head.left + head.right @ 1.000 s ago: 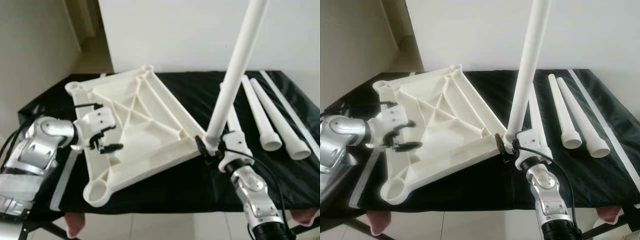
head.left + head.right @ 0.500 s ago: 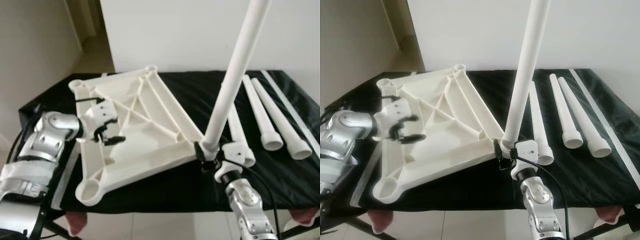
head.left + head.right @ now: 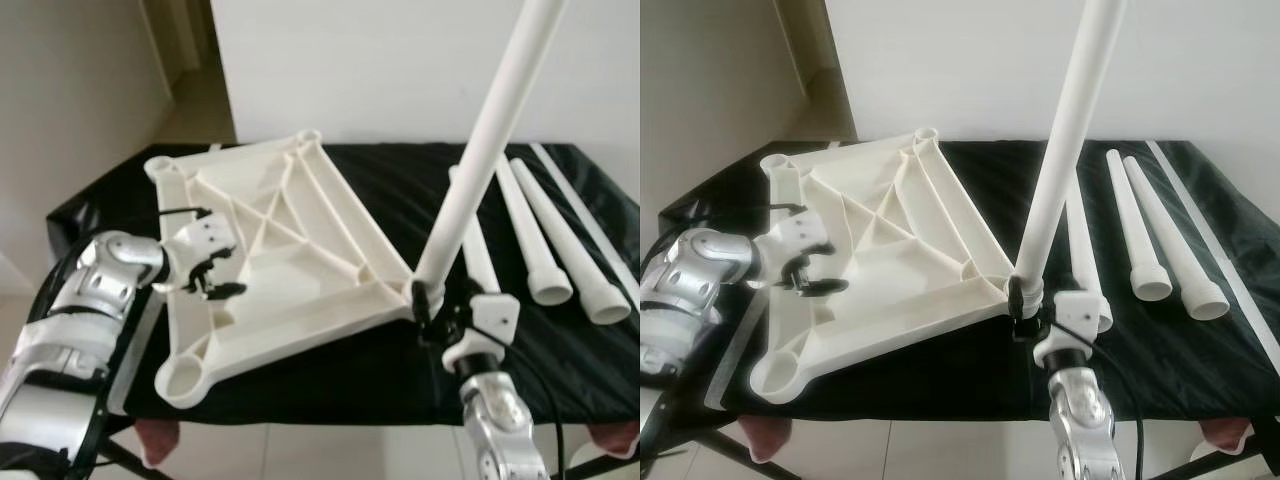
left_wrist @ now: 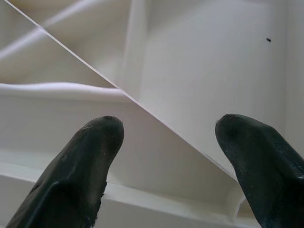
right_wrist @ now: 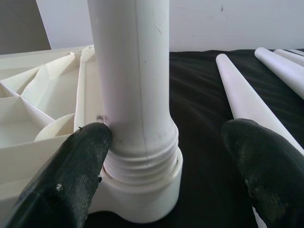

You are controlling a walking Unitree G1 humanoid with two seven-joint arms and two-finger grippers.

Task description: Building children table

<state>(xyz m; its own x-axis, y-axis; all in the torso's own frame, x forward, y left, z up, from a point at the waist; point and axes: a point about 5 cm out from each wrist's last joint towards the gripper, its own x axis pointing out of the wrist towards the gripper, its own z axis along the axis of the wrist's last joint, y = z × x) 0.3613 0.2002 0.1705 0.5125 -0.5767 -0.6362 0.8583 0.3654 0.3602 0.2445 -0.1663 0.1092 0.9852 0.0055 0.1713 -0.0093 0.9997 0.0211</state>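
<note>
A: Lying upside down on the black cloth (image 3: 350, 180), the tabletop (image 3: 270, 260) is seen with 1 leg (image 3: 480, 150) stood in its right-hand corner socket.

B: Beside that leg, 3 loose legs (image 3: 530, 235) are laid.

A: The right gripper (image 5: 161, 166) is spread around the leg's base; the left gripper (image 3: 215, 280) is spread over the tabletop's ribs.

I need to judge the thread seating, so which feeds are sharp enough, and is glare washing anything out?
Right wrist view: crisp on the white plastic table leg threads; black fingers softly blurred. Left wrist view: the white ribbed plastic tabletop is soft and low in contrast, white on white. Head views: slightly hazy, the pale tabletop ribs washed out against the black cloth-covered table.
</note>
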